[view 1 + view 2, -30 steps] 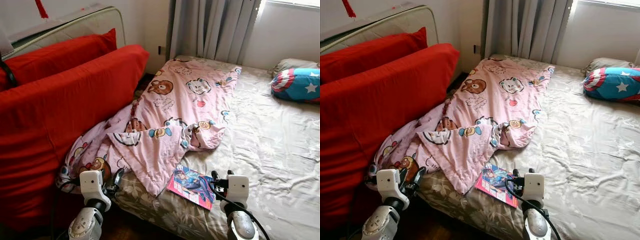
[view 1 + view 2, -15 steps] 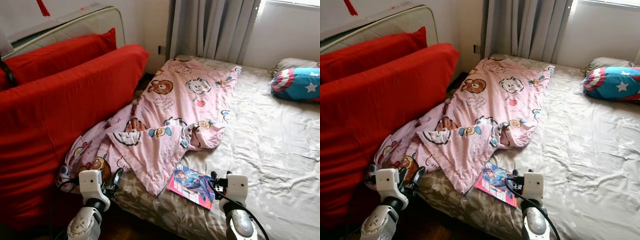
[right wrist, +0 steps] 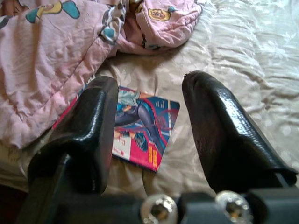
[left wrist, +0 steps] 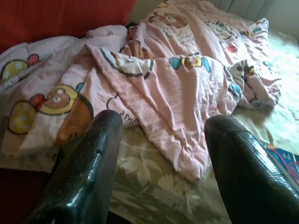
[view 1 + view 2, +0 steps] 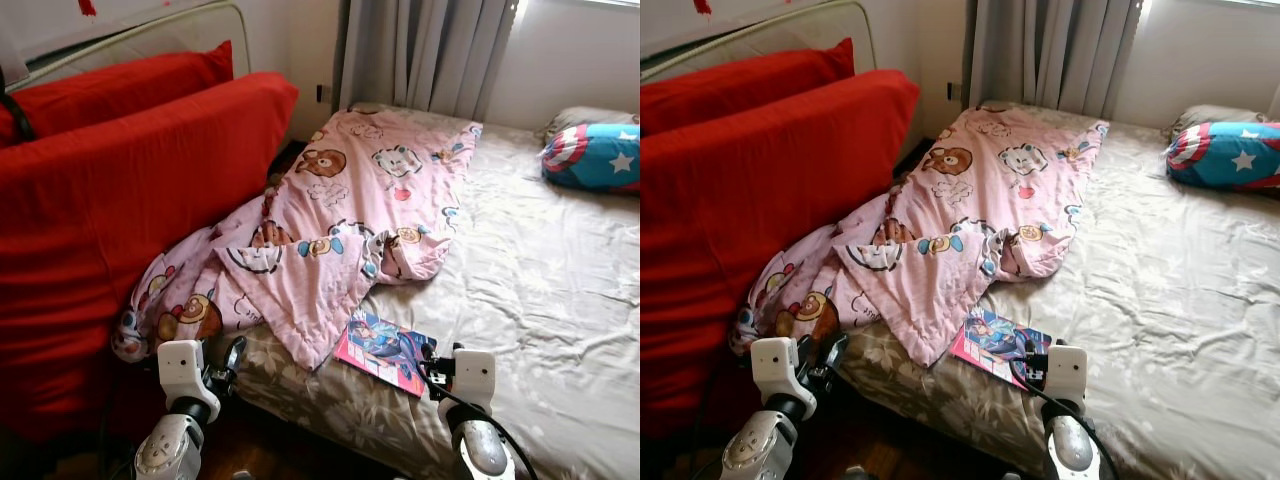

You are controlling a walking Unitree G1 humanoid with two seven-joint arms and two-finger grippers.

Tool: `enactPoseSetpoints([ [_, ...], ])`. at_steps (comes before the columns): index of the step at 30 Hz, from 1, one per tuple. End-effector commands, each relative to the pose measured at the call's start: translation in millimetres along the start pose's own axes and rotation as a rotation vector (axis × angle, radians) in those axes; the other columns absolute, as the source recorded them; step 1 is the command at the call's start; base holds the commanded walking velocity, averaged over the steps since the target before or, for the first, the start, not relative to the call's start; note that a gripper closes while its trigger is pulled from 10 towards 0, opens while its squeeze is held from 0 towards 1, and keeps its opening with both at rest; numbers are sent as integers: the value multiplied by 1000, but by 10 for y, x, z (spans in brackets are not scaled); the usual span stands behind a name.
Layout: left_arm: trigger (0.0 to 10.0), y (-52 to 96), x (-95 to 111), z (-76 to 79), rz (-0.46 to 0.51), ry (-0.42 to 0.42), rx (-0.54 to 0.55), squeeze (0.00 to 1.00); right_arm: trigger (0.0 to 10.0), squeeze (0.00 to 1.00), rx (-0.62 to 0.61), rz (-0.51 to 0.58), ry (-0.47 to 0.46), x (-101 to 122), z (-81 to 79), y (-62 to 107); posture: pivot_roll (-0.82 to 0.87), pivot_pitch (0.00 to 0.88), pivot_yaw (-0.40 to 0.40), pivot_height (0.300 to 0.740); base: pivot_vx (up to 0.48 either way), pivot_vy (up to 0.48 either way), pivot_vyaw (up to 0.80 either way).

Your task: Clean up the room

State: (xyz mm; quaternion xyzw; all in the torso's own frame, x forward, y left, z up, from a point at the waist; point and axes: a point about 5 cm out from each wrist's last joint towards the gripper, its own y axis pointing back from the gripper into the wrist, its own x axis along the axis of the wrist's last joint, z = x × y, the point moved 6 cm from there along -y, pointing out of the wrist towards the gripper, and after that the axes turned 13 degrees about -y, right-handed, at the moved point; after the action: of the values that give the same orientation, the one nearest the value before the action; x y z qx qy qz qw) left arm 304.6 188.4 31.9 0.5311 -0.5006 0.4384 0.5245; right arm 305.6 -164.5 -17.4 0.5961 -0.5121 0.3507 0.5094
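Pink cartoon blanket (image 5: 340, 240) lay rumpled across the bed (image 5: 540, 300), one corner overlapping a magazine (image 5: 385, 350) near the bed's edge. The right gripper (image 3: 149, 130) hovered released above the magazine; the left gripper (image 4: 161, 149) hung released before the blanket's draped end.

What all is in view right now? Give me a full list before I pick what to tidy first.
Pink cartoon-print blanket: one, rumpled, left side of the bed, spilling toward the cushions.
Colourful comic book: one, pink and blue, flat on the sheet by the blanket's corner.
Beige floral bed sheet: one, wrinkled, covering the mattress.
Blue star-shield pillow: one, blue, red and white, far right.
Red cushions: two, left of the bed.
Grey curtains: behind the bed.
Left gripper: open, before the blanket.
Right gripper: open, over the comic book.
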Motion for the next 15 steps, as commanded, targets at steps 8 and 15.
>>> enactPoseSetpoints([
  [8,10000,-17,-9,83,-11,-10,-30,0,10000,0,8,-11,-10,-36,-18,2,-10,59,-21,661,0,0,0],
  [15,10000,-17,-17,76,-15,-10,-27,0,10000,0,4,-43,9,-95,-20,-3,-9,59,-21,661,0,0,0],
])
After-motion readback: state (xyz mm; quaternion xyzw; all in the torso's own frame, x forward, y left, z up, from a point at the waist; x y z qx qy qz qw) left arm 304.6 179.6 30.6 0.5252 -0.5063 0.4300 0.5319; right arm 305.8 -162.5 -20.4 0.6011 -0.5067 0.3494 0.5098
